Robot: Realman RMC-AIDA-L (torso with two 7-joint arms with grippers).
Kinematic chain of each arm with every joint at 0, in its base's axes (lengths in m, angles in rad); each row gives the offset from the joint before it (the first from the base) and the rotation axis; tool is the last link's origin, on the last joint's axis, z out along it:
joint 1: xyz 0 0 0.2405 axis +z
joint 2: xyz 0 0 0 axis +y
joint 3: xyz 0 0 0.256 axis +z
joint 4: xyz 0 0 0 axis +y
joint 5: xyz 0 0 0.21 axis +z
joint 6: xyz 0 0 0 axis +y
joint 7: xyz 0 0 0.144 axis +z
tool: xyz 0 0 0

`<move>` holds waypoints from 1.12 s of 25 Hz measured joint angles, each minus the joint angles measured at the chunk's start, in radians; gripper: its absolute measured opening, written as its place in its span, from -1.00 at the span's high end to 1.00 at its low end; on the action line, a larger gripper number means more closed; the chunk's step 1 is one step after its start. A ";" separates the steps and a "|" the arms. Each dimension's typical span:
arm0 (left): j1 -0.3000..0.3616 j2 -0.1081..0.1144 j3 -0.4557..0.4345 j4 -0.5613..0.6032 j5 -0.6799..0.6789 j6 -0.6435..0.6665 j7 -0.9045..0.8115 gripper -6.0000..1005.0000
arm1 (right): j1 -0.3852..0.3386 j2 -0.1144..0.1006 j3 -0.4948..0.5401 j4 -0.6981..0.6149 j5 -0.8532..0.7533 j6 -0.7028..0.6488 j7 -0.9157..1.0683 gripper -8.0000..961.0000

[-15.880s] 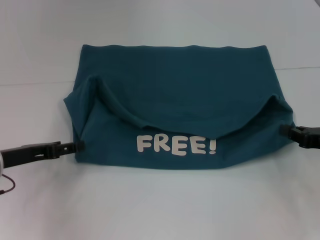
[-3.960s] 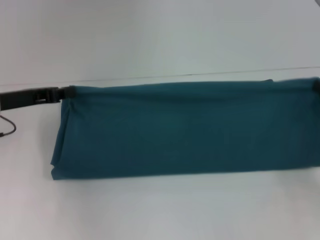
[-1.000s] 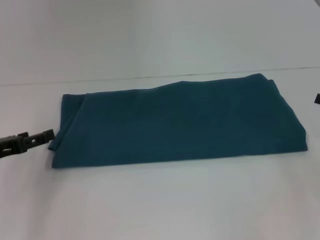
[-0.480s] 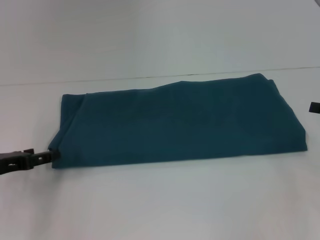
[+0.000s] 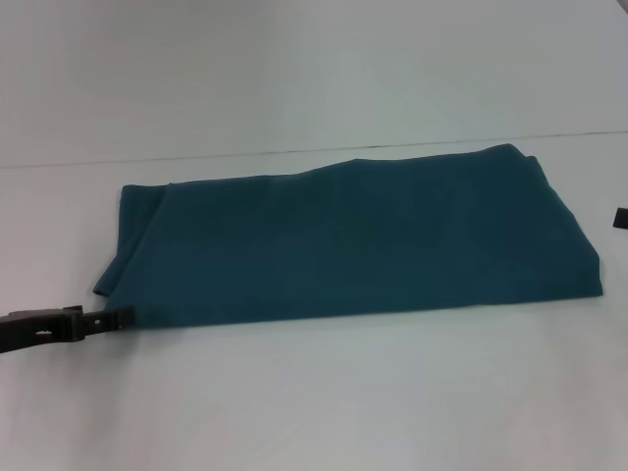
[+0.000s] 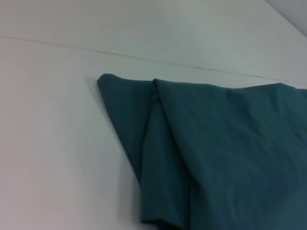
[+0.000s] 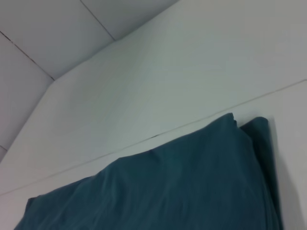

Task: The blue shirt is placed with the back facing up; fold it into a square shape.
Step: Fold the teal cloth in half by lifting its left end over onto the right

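plain teal-blue shirt (image 5: 353,240), black left gripper (image 5: 118,318)

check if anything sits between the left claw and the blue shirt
Nothing visible does. The left claw is at the near left corner of the blue shirt, with only bare white table around it.

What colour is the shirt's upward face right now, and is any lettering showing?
The blue shirt shows plain dark teal-blue, with no lettering visible. Head view shows it best.

light: soft, even, bluish | shadows: faint | glare: none | focus: slightly soft throughout
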 joint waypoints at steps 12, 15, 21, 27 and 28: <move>-0.011 -0.001 0.040 -0.004 0.002 -0.004 -0.005 -0.89 | 0.002 0.005 -0.007 0.008 -0.056 0.006 0.015 -0.95; -0.012 -0.001 0.040 -0.004 0.002 -0.001 -0.005 -0.89 | 0.000 0.010 -0.001 0.009 -0.056 0.014 0.012 -0.95; -0.018 -0.001 0.050 -0.004 0.002 0.007 -0.007 -0.88 | 0.000 0.013 0.000 0.009 -0.056 0.017 0.008 -0.95; -0.020 -0.002 0.052 0.002 0.002 0.016 -0.012 -0.88 | 0.000 0.014 0.000 0.009 -0.056 0.018 0.008 -0.95; -0.015 -0.002 0.052 0.012 0.003 0.019 -0.025 -0.88 | 0.000 0.014 0.000 0.009 -0.056 0.018 0.008 -0.94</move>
